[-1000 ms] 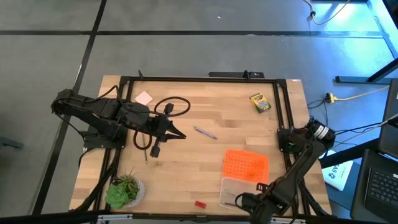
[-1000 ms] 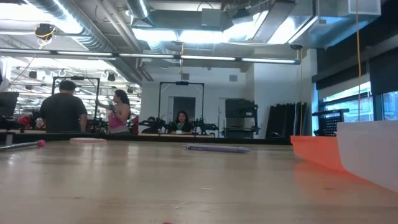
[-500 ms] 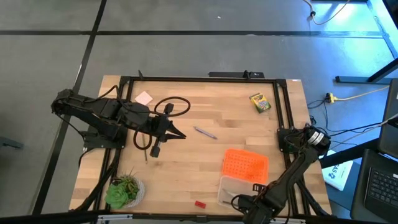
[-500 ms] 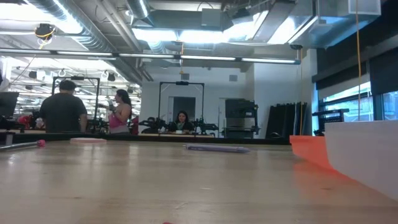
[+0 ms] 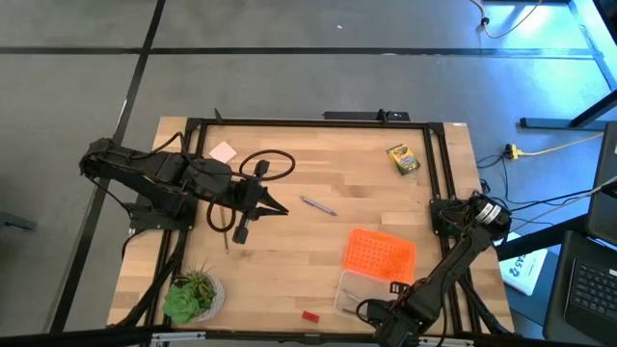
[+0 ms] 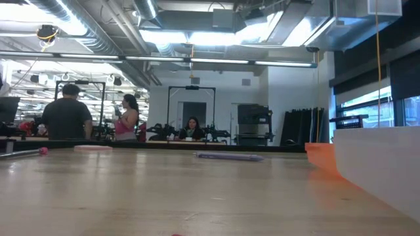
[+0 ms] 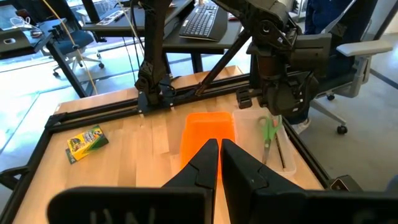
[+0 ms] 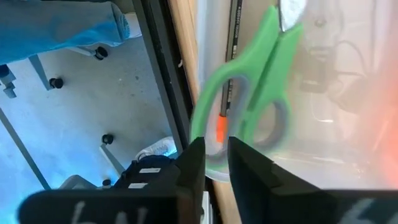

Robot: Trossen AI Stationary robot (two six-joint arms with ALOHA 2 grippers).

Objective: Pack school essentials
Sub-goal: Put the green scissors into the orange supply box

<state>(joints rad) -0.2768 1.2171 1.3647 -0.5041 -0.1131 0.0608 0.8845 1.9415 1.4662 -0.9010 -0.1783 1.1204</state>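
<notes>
High view: clear box [image 5: 362, 294] sits at the counter's [image 5: 318, 173] near edge, R side, its orange lid [image 5: 381, 253] lying just beside it. R gripper [image 5: 378, 310] is down at the box's near wall. L gripper [image 5: 273, 208] is parked mid-counter, jaws shut, tip toward the purple pen [image 5: 317, 204], which lies close ahead of it, long axis diagonal. L arm is far nearer the pen; crayon box [image 5: 403, 158] far-R, nearer R arm's base. Pink note pad [image 5: 223, 151] far-L, red eraser [image 5: 309, 315] at near edge, plant [image 5: 193, 294] near-L corner.

Low view: pen [image 6: 228, 156] lies flat, broadside to cam; box wall [image 6: 377, 174] fills the R side, lid [image 6: 323, 158] behind it. People in room beyond.

L wrist view: own jaws closed, empty. Ahead: lid [image 7: 208, 132], then box [image 7: 273, 142] with green scissors [image 7: 269, 129] and a dark pencil [image 7: 280, 148] inside, both lengthwise; R gripper [image 7: 281, 104] directly over them.

R wrist view: scissors [image 8: 249, 93] lie in the box right off the jaws, handle loops nearest, blades pointing away; pencil [image 8: 232, 56] alongside. Jaws narrow, a slim gap, nothing between them.
</notes>
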